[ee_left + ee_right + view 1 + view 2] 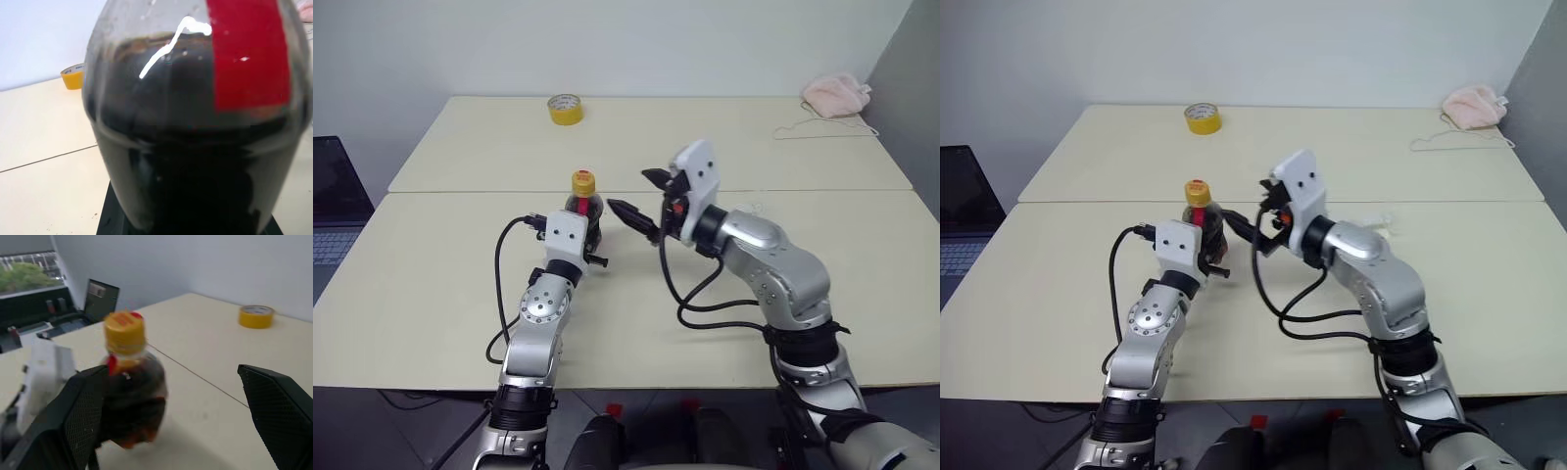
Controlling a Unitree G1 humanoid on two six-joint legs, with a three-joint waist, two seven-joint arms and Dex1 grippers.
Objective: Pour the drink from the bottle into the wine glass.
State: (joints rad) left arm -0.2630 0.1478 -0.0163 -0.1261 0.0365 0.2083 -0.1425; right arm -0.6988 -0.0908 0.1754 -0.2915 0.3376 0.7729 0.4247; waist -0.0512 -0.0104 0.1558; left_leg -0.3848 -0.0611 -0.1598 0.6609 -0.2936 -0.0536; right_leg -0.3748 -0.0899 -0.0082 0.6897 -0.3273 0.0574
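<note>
The bottle stands upright near the middle of the table, with a yellow cap and a red label strip. The dark drink fills most of its round body. My left gripper is shut on the bottle's lower body from the near side. My right gripper hovers open just to the right of the bottle at cap height, pointing left, with nothing between its fingers. A faint clear shape behind my right forearm may be the wine glass, which is mostly hidden.
A yellow tape roll lies at the far side of the table. A pink cloth and a thin cord sit at the far right corner. A dark laptop stands off the left edge. A seam runs across the tabletop.
</note>
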